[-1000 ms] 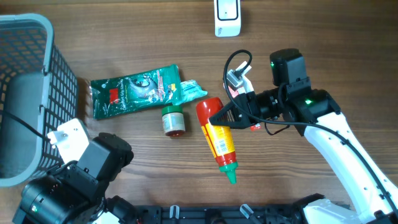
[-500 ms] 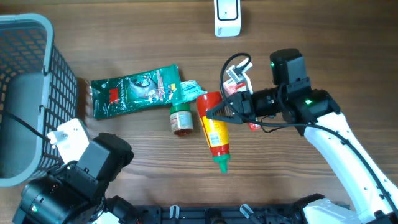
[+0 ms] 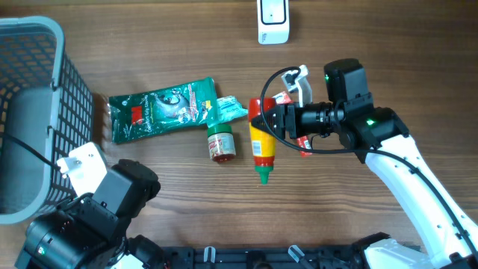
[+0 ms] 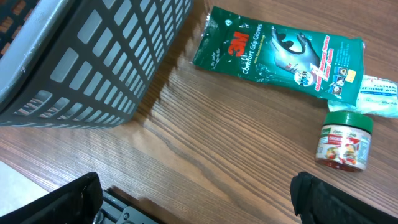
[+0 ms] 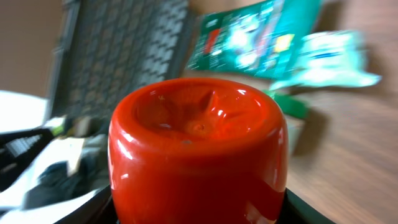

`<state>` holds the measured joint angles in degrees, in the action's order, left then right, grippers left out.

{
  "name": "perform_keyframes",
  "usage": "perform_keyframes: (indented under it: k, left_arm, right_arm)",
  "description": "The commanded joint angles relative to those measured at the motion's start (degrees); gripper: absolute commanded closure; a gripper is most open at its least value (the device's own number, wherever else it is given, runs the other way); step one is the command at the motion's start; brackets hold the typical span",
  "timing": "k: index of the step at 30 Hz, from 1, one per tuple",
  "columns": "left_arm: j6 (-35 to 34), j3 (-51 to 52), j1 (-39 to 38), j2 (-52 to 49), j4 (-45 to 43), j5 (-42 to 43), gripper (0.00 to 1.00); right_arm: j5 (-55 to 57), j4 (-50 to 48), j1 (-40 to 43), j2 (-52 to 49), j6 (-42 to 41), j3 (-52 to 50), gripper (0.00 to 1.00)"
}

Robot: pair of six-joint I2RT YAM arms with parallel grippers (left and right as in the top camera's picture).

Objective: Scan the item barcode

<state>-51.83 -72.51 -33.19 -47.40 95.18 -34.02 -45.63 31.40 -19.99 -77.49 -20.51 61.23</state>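
Gripping sauce bottle [image 3: 262, 146] by its red base in right gripper [image 3: 275, 122], green cap sticking out. Left gripper [image 4: 200, 202] spread wide above bench [image 4: 205, 155].

The right gripper [image 3: 267, 121] is swinging the bottle [image 3: 263, 147] round: its green tip, aimed toward 5 o'clock a second ago, is now pointing to 6 o'clock. The jar [image 3: 222, 142] is shifting toward 3 o'clock, closing on the bottle.

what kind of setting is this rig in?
Likely a mock shop checkout on a wooden table: grey shopping basket, packaged goods like the sauce bottle and glove packet, white scanner-like device.
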Motion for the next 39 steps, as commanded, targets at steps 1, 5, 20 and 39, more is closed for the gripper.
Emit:
perform_keyframes:
  k: [1, 5, 20, 39]
  left_arm:
    - [-1.16, 0.2, 0.48, 0.09, 0.0, -0.98, 0.0]
    - [-1.16, 0.2, 0.48, 0.09, 0.02, -0.98, 0.0]
    - [-1.16, 0.2, 0.48, 0.09, 0.02, -0.98, 0.0]
    - [-1.16, 0.2, 0.48, 0.09, 0.02, -0.98, 0.0]
  right_arm:
    - [17.07, -0.74, -0.07, 1.09, 1.18, 1.03, 0.76]
    - [32.76, -5.2, -0.07, 1.09, 1.18, 1.03, 0.78]
    - [55.01, -28.3, -0.07, -19.26, 27.78, 12.66, 0.78]
    - [70.86, -27.43, -0.74, -58.05, 52.06, 55.23, 0.78]
